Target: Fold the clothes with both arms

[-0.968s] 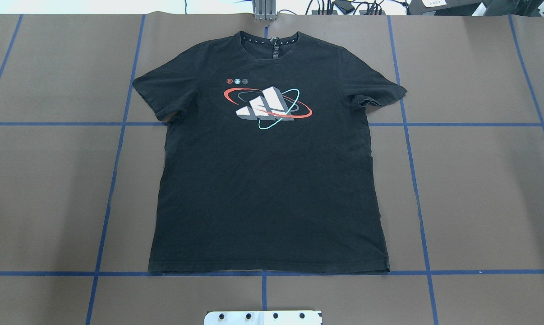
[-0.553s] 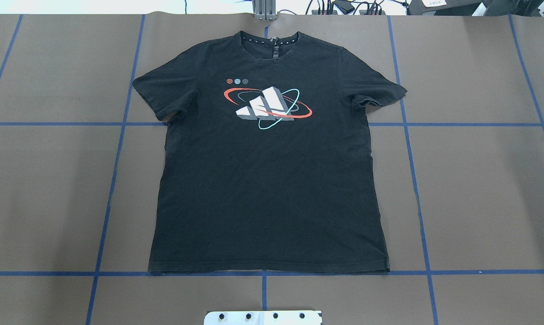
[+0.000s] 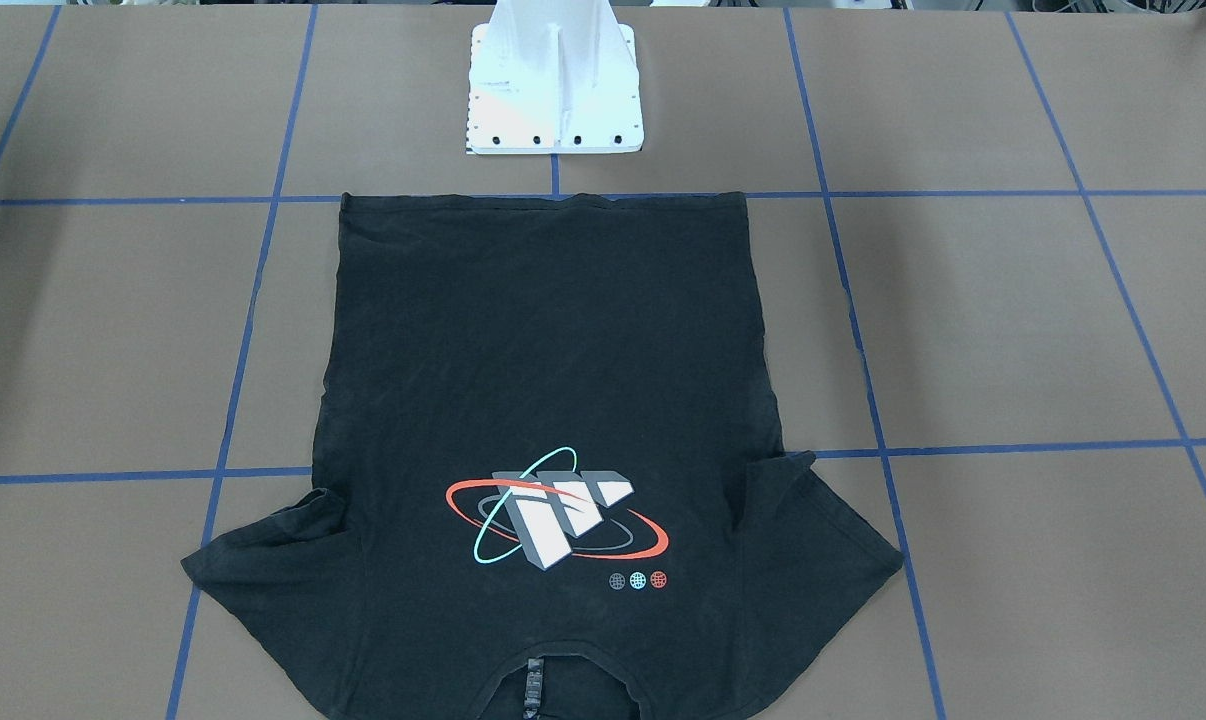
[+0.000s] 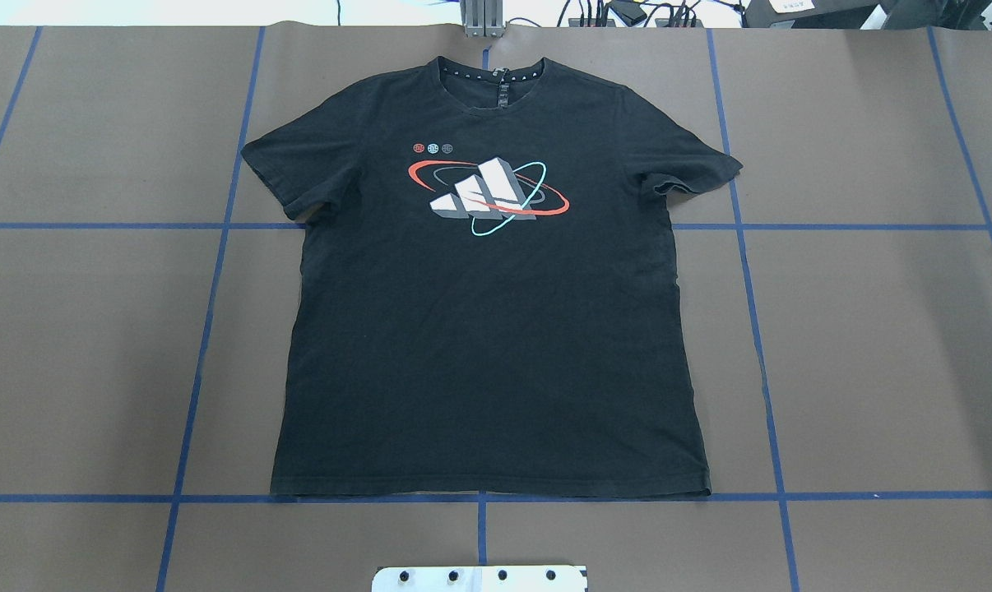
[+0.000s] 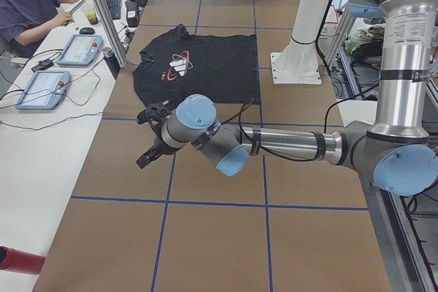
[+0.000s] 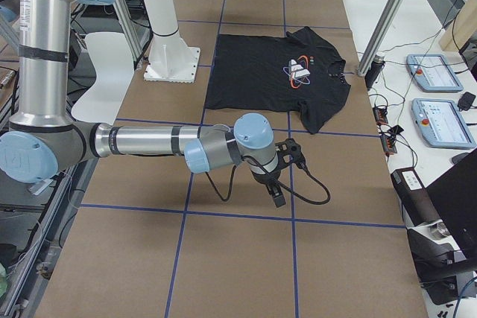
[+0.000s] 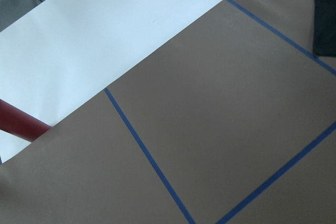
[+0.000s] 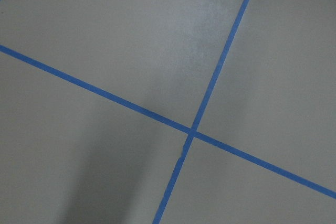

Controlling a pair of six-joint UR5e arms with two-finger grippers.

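The black T-shirt lies flat and logo-up in the table's middle, collar at the far edge and hem toward the robot's base; it also shows in the front view. My left arm reaches high over bare table beyond the shirt's left sleeve. Its gripper shows only in the left side view, so I cannot tell its state. On the opposite side, my right gripper hangs over a tape crossing, apart from the shirt, state likewise unclear. Neither gripper shows in the overhead or front views.
Brown paper with blue tape lines covers the table. The white pedestal base stands just behind the hem. A person sits at a side bench with control tablets. A red cylinder lies near the table's left end.
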